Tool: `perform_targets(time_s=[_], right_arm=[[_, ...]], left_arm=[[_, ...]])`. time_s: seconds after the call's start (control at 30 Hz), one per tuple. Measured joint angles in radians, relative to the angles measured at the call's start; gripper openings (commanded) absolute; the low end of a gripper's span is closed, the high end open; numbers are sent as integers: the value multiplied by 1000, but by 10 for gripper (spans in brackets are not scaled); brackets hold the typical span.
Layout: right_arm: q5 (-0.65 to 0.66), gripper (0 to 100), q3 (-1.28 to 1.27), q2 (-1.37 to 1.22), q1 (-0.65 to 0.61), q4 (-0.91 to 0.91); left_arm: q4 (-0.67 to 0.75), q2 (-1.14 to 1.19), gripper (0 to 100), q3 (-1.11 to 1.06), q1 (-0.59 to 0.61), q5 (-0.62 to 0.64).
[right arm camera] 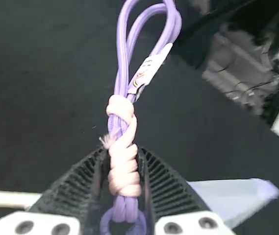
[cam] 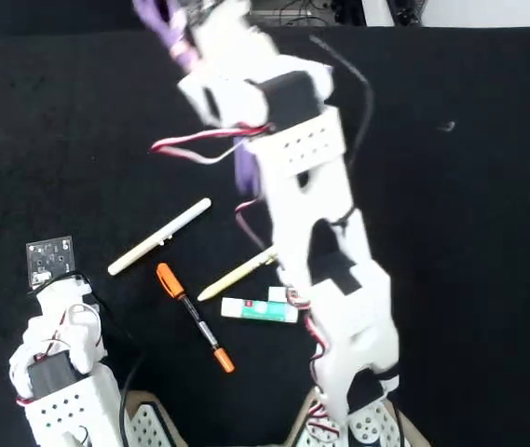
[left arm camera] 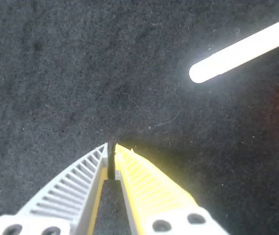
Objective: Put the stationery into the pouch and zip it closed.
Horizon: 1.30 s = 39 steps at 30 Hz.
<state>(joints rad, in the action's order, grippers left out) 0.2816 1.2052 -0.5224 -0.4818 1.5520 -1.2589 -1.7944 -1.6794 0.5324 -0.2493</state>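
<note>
r gripper (right arm camera: 122, 169) clamped on purple cord (right arm camera: 127, 68) | l gripper (left arm camera: 111, 148) closed, empty, over mat (left arm camera: 56, 73)

Black-covered table (cam: 469, 242). Loosely clustered toward the near edge: white pen (cam: 159, 237), orange marker (cam: 195, 318), pale yellow pen (cam: 237, 274), white-and-green glue stick. Small dark speckled circuit board is mounted on the left arm's wrist.

Right arm (cam: 311, 233): white shells, black servo blocks, perforated plate; red, white and black wires.
Left arm (cam: 60, 372): white shells, black servo, perforated plate.
Left hand (left arm camera: 111, 147): one white and one yellow ribbed finger; screw holes.
Right hand (right arm camera: 121, 152): black ribbed fingers; white mount with screw holes.
</note>
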Motion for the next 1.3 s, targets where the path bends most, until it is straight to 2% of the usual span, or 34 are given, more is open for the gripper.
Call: perform_targets(time_s=[0.27,0.43,0.63,1.03,1.3], right_arm=[[0,11,0,-5,-229,118],[0,11,0,-23,-318,170],[0,11,-23,-21,-328,184],[0,11,-264,-18,-379,184],[0,11,-491,184,-384,184]], left_arm=[[0,0,30,0,0,0],[0,0,30,0,0,0],[0,0,30,0,0,0],[0,0,30,0,0,0],[0,0,30,0,0,0]])
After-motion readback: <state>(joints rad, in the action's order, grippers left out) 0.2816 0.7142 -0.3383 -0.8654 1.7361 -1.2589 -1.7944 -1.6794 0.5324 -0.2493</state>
